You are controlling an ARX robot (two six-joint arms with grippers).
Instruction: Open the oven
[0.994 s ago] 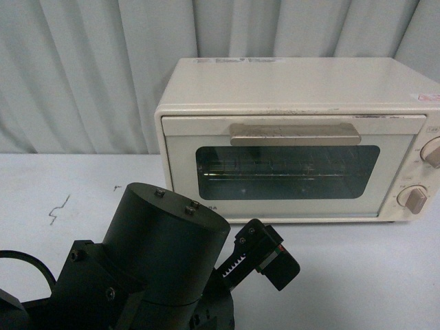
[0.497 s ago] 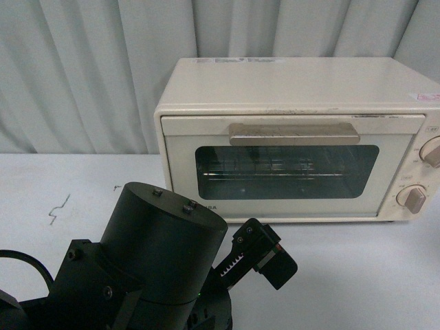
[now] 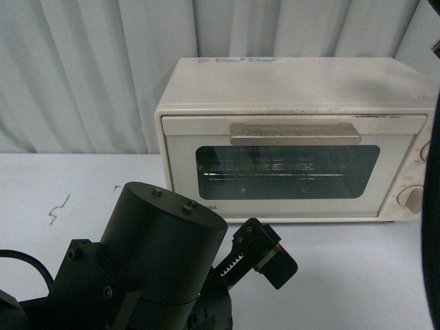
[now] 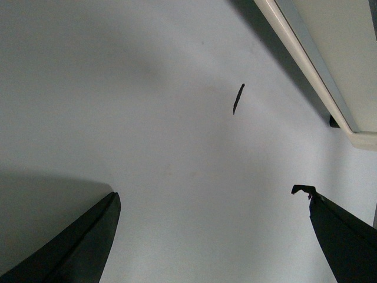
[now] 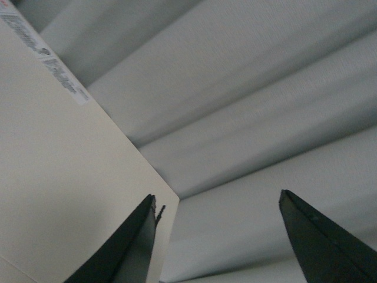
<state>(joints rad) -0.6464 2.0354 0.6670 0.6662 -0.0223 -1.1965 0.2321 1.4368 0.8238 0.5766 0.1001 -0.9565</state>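
The cream-white oven [image 3: 289, 89] stands on the table at the centre right, its door shut. Its wide beige bar handle [image 3: 295, 133] runs above the dark glass window [image 3: 287, 172]. My left arm [image 3: 158, 254] fills the lower left of the front view, in front of the oven and apart from it. My left gripper [image 4: 207, 191] is open over bare table, with the oven's lower edge [image 4: 330, 76] off to one side. My right gripper [image 5: 217, 194] is open beside the oven's top corner [image 5: 59, 177], holding nothing. My right arm [image 3: 433, 206] shows as a dark strip at the right edge.
A pale pleated curtain [image 3: 89, 69] hangs behind the oven. The white table [image 3: 62, 179] carries a small dark scribble [image 3: 58, 209] at the left. One knob [image 3: 412, 199] shows at the oven's lower right, partly behind the right arm.
My right arm has come into the front view at the right edge and now covers part of the oven's knobs. The left arm has hardly moved.
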